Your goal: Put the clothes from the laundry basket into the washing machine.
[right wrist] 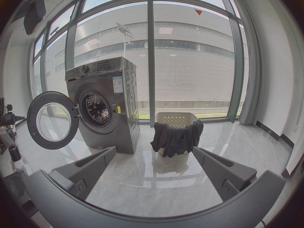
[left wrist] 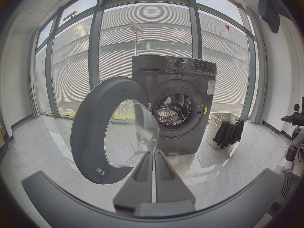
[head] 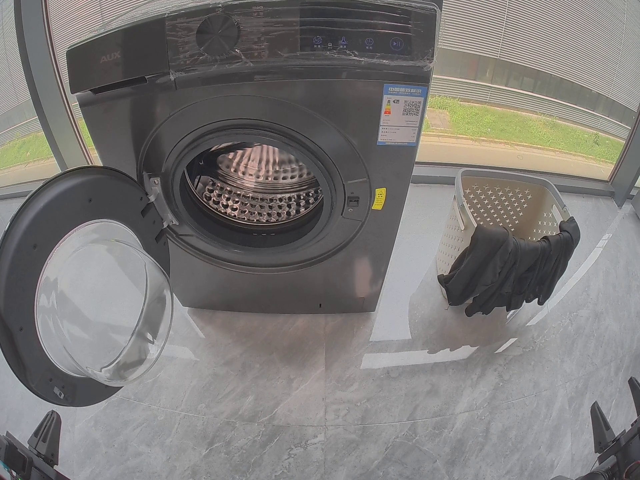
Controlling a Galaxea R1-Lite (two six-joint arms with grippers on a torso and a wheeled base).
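A grey front-loading washing machine [head: 267,168] stands ahead with its round door [head: 73,288] swung open to the left; the steel drum [head: 257,185] looks bare inside. To its right sits a white laundry basket [head: 507,205] with dark clothes [head: 510,268] draped over its near rim. The clothes [right wrist: 177,138] hang straight ahead of my right gripper [right wrist: 152,154], which is open and far back from the basket. My left gripper [left wrist: 153,157] is shut with nothing in it, pointing at the machine [left wrist: 177,102] from a distance, near the open door [left wrist: 110,130].
Glossy grey marble floor [head: 320,395] spreads between me and the machine. Tall windows [right wrist: 190,57] run behind the machine and basket. The open door juts out over the floor on the left side.
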